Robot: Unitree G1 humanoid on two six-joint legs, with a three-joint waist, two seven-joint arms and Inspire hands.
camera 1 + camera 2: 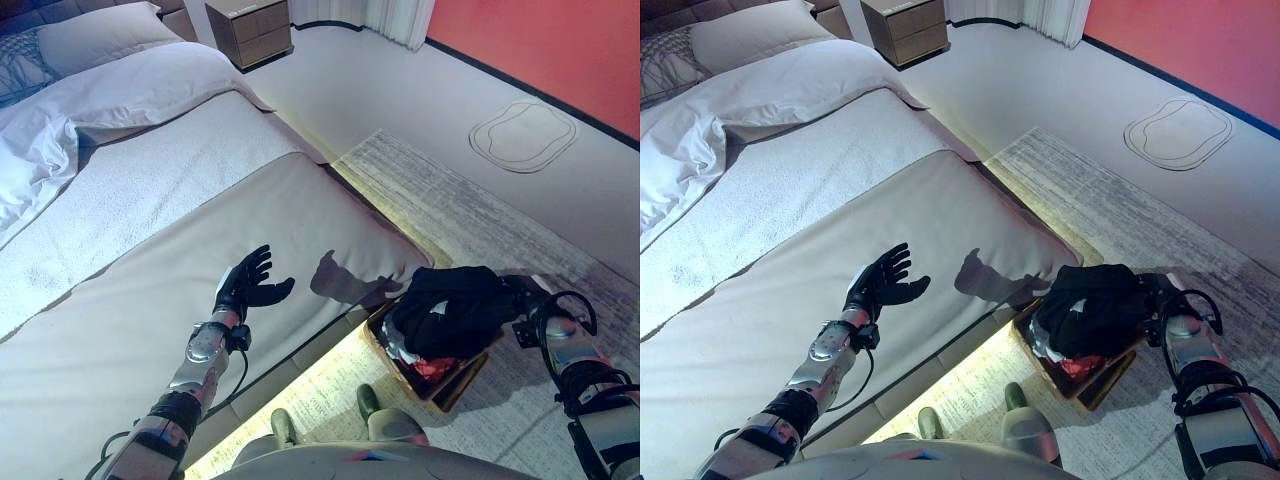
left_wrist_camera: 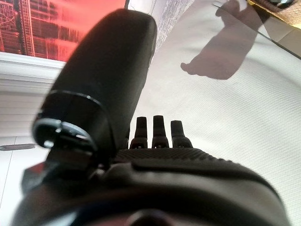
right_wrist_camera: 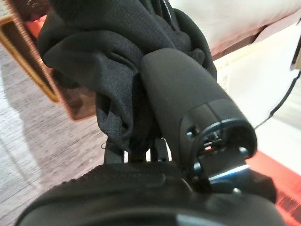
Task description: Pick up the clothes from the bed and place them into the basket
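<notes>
A black garment hangs bunched over the brown basket, which stands on the rug beside the bed. My right hand is shut on it; in the right wrist view the thumb presses the black cloth against the fingers above the basket. Red and white clothes lie in the basket under it. My left hand is open and empty, held just above the grey bedspread; its straight fingers show in the left wrist view.
A white duvet and pillow lie at the head of the bed. A wooden nightstand stands beyond. A pale rug covers the floor by the bed, with a red wall behind.
</notes>
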